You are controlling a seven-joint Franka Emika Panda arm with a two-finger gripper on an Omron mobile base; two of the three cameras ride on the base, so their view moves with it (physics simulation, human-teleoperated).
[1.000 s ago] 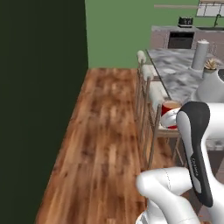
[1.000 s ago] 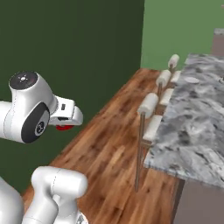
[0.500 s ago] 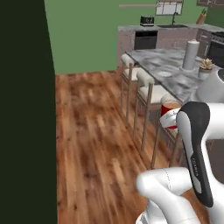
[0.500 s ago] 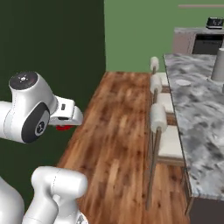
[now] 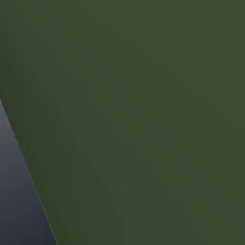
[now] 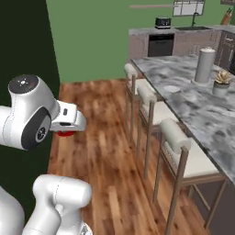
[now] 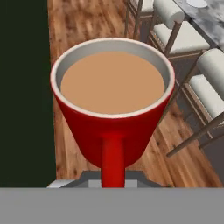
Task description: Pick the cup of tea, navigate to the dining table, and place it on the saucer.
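The cup of tea (image 7: 113, 105) is carried clear of any surface, above the wooden floor (image 6: 105, 151), and in the hand view it fills the centre of the frame. The cup stands upright: its long axis runs from base to rim, with the open mouth facing the camera and the brown liquid lying level below the pale inner rim. Its side handle (image 7: 113, 161) points straight down toward the bottom edge of the hand view, where the gripper (image 7: 113, 180) sits. The fingers are closed almost completely, and the handle runs down into them, so the grip is on the handle; the fingertips themselves are hidden behind it. In the right base view a sliver of the red cup (image 6: 64, 134) shows under the white hand, beside a dark green wall (image 6: 23, 50). The dining table (image 6: 202, 110) stands well apart from the cup, to the right, with a row of white-cushioned stools (image 6: 176, 137) along its near long edge. On its marbled top stand a tall grey cylinder (image 6: 204, 64) and a small potted succulent (image 6: 222, 81), the succulent just beside the cylinder. The saucer (image 7: 197, 3) lies on the table near the edge above the stools, at the top right corner of the hand view. The left base view shows a dark green surface (image 5: 143, 119).
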